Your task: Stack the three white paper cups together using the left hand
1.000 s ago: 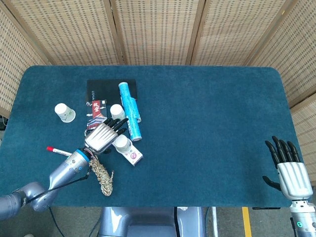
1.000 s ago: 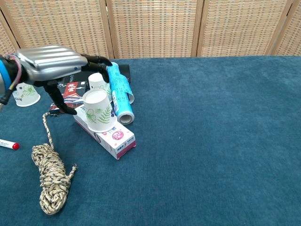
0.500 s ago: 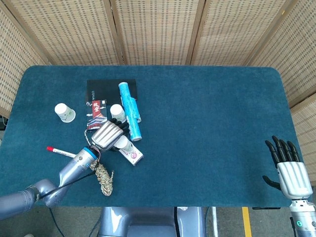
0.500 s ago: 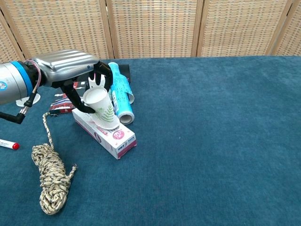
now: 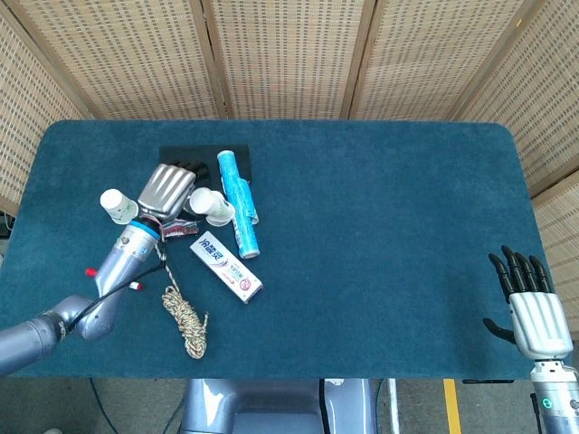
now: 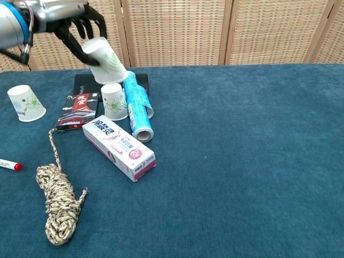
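My left hand (image 6: 63, 15) (image 5: 166, 189) is raised above the table's back left and grips a white paper cup (image 6: 104, 59) (image 5: 207, 205) with a green leaf print, tilted in the air. Just below it a second cup (image 6: 114, 101) stands mouth down beside a blue roll (image 6: 137, 107); in the head view the held cup hides it. The third cup (image 6: 24, 102) (image 5: 118, 206) stands mouth down at the far left. Near the table's front right edge my right hand (image 5: 532, 315) hovers with its fingers apart and nothing in it.
A pink and white toothpaste box (image 6: 119, 148) lies in front of the cups. A coiled rope (image 6: 56, 200) and a red-capped marker (image 6: 8, 165) lie at the front left. A black book (image 6: 85, 86) with a red packet (image 6: 79, 107) sits behind the cups.
My left hand closed around the cup that stood on the toothpaste box and lifted it up and back, above the second cup. The right hand stayed put.
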